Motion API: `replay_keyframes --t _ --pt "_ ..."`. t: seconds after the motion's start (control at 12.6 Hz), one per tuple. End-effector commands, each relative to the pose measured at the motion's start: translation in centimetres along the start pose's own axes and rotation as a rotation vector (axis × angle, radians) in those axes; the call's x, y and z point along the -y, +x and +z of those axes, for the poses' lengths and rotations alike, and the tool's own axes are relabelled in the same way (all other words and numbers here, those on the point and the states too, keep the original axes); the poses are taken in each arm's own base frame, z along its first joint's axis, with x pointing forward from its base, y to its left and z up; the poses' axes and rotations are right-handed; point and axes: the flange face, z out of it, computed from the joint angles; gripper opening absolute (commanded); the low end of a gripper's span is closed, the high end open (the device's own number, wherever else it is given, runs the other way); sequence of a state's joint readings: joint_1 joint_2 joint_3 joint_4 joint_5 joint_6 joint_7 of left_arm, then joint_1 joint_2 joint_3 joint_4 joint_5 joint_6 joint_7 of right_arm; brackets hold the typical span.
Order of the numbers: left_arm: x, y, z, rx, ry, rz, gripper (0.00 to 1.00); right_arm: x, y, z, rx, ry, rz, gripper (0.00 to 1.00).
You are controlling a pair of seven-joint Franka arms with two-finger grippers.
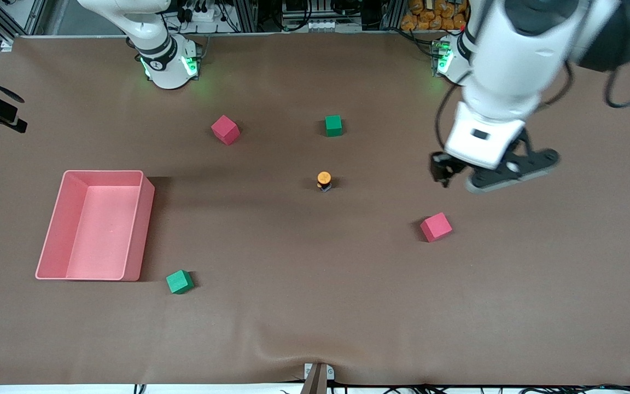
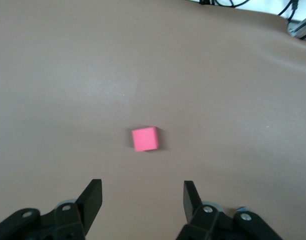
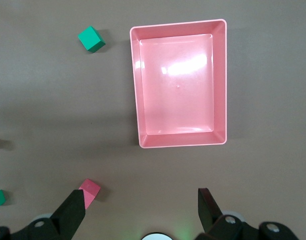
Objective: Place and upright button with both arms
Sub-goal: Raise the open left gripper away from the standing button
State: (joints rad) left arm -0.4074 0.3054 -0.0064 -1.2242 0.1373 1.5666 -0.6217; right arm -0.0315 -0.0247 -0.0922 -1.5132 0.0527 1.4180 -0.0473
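Two hands empty, left hand [image 1: 460, 178] fingers apart over table, right hand [image 3: 141, 212] fingers apart above pink tray [image 3: 220, 85]

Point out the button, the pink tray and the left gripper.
button [image 1: 324, 177]: front view, on its orange cap.
pink tray [image 1: 147, 224]: front view, on its side wall.
left gripper [image 2: 143, 199]: left wrist view, midway between its open fingertips.

A pink tray [image 1: 134, 227] sits toward the right arm's end of the brown table [image 1: 315, 306], with two red cubes [image 1: 225, 129] [image 1: 436, 227] and two green cubes [image 1: 333, 125] [image 1: 179, 282] scattered well apart around it.
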Motion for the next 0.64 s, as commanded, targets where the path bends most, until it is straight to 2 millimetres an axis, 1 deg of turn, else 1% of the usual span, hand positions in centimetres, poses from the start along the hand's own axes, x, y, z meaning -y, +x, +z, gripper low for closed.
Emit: replay_keyframes --t 0.0,0.16,0.24,0.32,0.48,0.56 --pt "6.2 3.1 1.0 0.070 -0.087 0.035 0.74 -0.2 0.0 -0.4 0.001 0.004 0.000 1.00" --pt "9.3 4.5 0.9 0.084 -0.134 0.045 0.74 -0.2 0.0 -0.4 0.001 0.004 0.000 1.00" --pt "10.5 4.7 0.6 0.083 -0.142 0.048 0.74 -0.2 0.0 -0.4 0.001 0.004 0.000 1.00" --pt "11.6 4.6 -0.1 0.086 -0.141 0.053 0.74 -0.2 0.0 -0.4 0.003 0.004 0.000 1.00" --pt "14.6 4.3 -1.0 0.115 -0.175 0.044 0.74 -0.2 0.0 -0.4 0.003 0.004 0.000 1.00" --pt "16.0 4.4 -1.4 0.113 -0.182 0.069 0.74 -0.2 0.0 -0.4 0.003 0.004 0.000 1.00"
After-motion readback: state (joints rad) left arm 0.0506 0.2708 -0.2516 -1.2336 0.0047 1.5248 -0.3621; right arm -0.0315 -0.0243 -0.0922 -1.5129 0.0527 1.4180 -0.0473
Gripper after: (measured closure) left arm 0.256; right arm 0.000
